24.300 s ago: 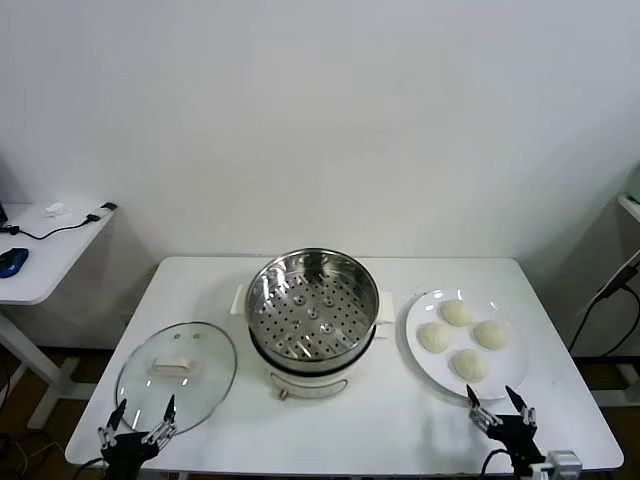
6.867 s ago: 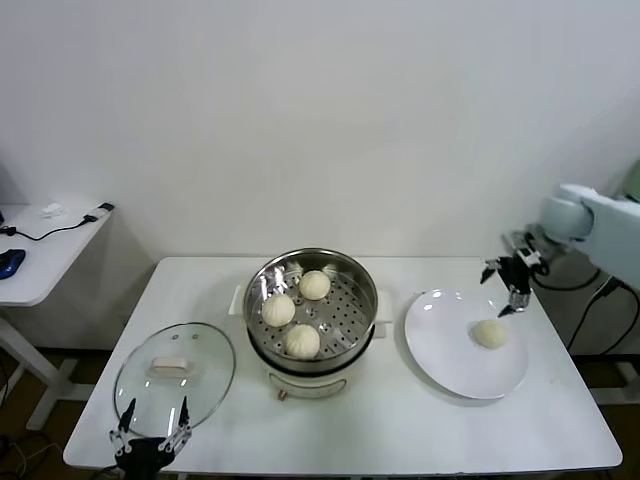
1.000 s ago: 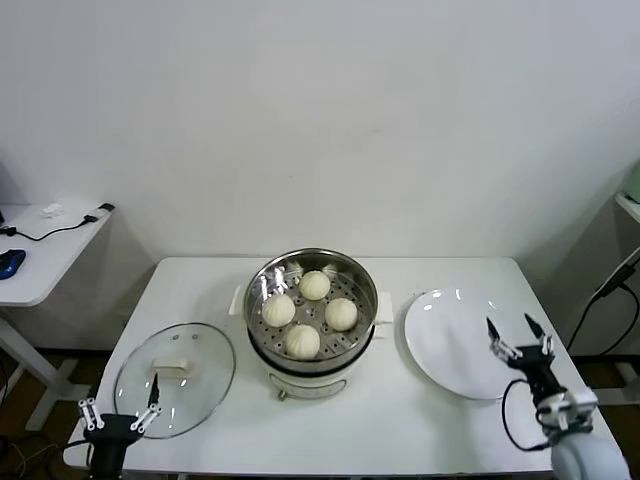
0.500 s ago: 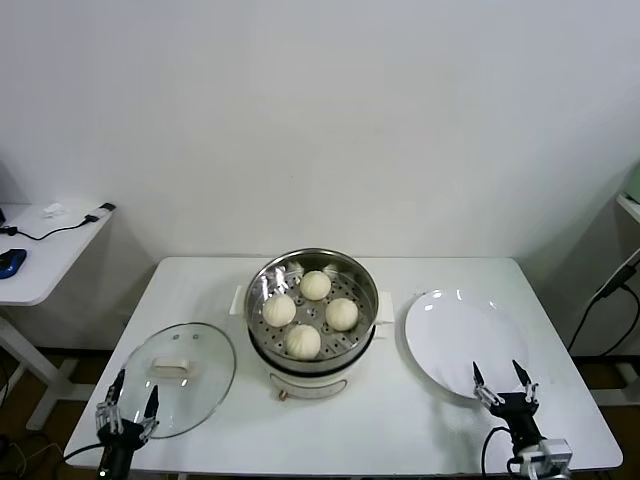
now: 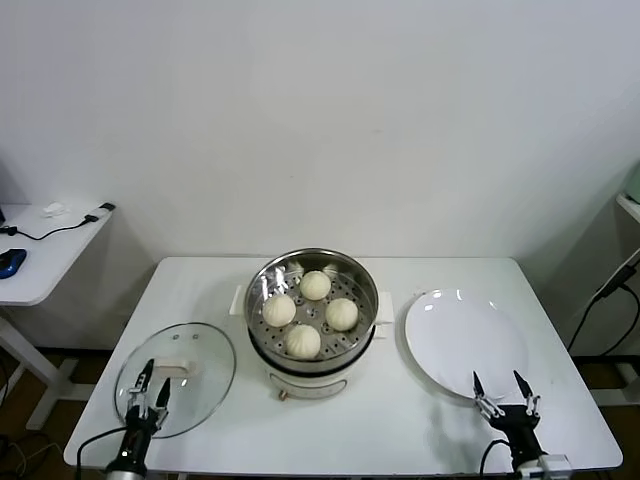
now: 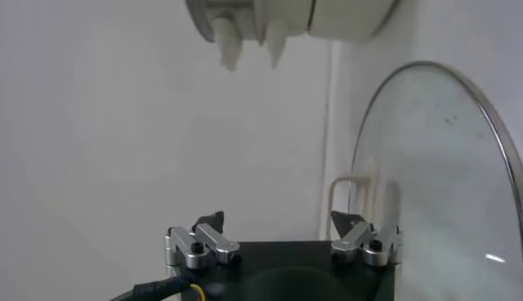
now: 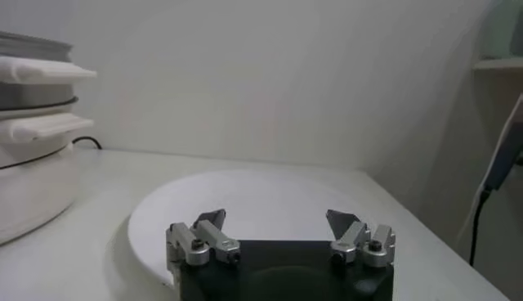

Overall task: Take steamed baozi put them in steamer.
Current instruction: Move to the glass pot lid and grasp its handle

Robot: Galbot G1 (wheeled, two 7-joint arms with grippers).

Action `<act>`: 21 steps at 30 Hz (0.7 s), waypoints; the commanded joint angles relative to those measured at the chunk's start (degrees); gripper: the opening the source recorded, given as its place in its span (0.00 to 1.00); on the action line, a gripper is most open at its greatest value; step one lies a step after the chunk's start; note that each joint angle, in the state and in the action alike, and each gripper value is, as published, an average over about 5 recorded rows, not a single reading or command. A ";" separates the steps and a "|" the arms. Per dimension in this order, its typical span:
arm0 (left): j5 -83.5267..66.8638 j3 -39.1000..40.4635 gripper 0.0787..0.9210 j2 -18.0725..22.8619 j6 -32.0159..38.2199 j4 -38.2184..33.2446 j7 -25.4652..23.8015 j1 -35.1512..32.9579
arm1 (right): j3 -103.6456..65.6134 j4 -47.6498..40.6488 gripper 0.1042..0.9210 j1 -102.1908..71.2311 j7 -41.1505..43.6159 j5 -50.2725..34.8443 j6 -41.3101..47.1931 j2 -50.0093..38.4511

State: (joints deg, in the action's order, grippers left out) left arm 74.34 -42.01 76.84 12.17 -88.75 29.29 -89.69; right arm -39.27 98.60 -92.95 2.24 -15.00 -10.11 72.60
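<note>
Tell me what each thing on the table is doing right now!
steamed baozi: all four sit in the steamer.
steamer: uncovered, on the table.
plate: bare, nothing on it.
glass lid: off, lying flat on the table.
left gripper: open, holding nothing, over the near part of the glass lid.
right gripper: open, holding nothing, at the plate's near edge.

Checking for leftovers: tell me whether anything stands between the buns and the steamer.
Nothing does: all four steamed baozi already sit on the perforated tray inside the steamer. The plate is bare, and the glass lid lies off to the side on the table.
</note>
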 commanded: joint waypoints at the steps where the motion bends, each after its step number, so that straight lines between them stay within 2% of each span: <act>1: 3.96 0.69 0.88 -0.49 -2.84 4.69 -1.50 5.92 | -0.48 0.53 0.88 -1.08 -0.09 0.88 -0.26 0.89; 9: 1.14 1.49 0.88 -1.18 -4.55 6.57 -3.74 9.65 | -0.88 0.66 0.88 -1.06 0.12 0.96 -0.27 0.82; 18: -0.92 2.09 0.88 -1.48 -5.93 7.74 -5.10 9.92 | -0.87 0.16 0.88 -0.97 0.74 1.19 -0.43 0.97; 21: -0.87 2.00 0.82 -1.42 -5.84 7.93 -5.12 9.60 | -0.79 -0.04 0.88 -0.84 1.09 1.27 -0.41 0.97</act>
State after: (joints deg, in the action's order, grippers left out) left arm 74.33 -40.05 75.44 7.39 -82.54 25.13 -81.44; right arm -40.15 98.70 -93.75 2.95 -13.92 -10.54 73.42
